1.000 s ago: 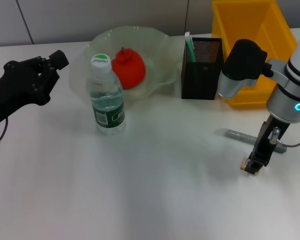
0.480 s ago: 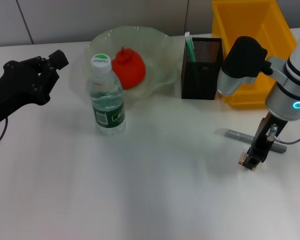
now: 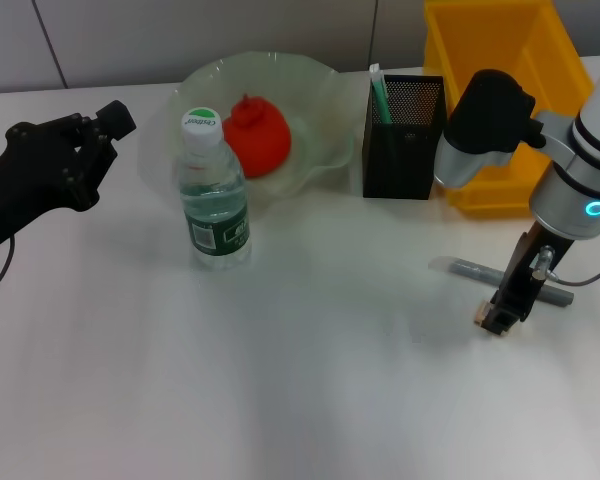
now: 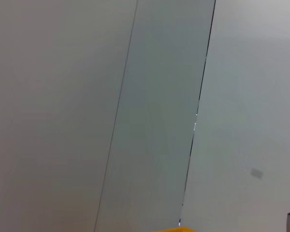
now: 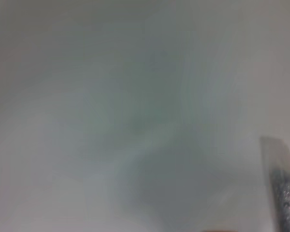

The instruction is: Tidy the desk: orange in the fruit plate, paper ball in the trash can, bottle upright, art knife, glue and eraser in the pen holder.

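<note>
My right gripper [image 3: 497, 318] hangs just above the table at the right, shut on the small beige eraser [image 3: 489, 319]. Right behind it the grey art knife [image 3: 470, 268] lies flat; it also shows in the right wrist view as the art knife [image 5: 283, 193]. The bottle [image 3: 213, 195] stands upright in front of the pale-green fruit plate [image 3: 322, 90], which holds the orange [image 3: 257, 135]. The black mesh pen holder [image 3: 403, 140] has a green-and-white stick [image 3: 379, 92] in it. The yellow trash can [image 3: 505, 60] stands behind it. Paper ball and glue are out of view. My left gripper [image 3: 100, 130] idles at the far left.
The front half of the table is bare white surface. The left wrist view faces a grey wall, with a sliver of the yellow bin [image 4: 176, 229] at its edge. A thin cable [image 3: 592, 285] runs from my right arm near the knife.
My right gripper has drifted a little left and away from me, with the eraser in it. The left arm, bottle and orange have not moved.
</note>
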Controlling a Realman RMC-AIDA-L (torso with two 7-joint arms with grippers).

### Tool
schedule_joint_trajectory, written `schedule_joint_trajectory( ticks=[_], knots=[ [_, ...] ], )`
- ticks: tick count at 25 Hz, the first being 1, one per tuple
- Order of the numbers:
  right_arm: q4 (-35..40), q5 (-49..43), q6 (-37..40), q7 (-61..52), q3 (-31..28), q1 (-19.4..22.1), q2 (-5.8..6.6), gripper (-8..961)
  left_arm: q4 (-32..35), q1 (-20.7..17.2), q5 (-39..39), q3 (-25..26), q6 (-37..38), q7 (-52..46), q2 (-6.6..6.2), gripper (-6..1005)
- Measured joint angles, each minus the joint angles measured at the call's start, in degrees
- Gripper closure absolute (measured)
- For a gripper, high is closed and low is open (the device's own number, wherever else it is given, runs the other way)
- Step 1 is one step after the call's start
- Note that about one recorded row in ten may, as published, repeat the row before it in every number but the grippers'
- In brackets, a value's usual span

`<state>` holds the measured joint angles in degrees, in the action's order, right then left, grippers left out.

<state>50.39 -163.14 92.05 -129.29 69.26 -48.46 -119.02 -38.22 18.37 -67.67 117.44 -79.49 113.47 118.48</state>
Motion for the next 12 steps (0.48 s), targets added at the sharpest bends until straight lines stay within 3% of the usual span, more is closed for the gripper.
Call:
schedule_joint_trajectory(
  ticks=[12],
  knots=[
    [8.0, 3.9, 1.8, -0.8, 0.0, 0.7, -0.26, 665, 0.2, -0.1, 0.0, 0.3, -0.3, 0.0, 0.0, 999]
  ],
)
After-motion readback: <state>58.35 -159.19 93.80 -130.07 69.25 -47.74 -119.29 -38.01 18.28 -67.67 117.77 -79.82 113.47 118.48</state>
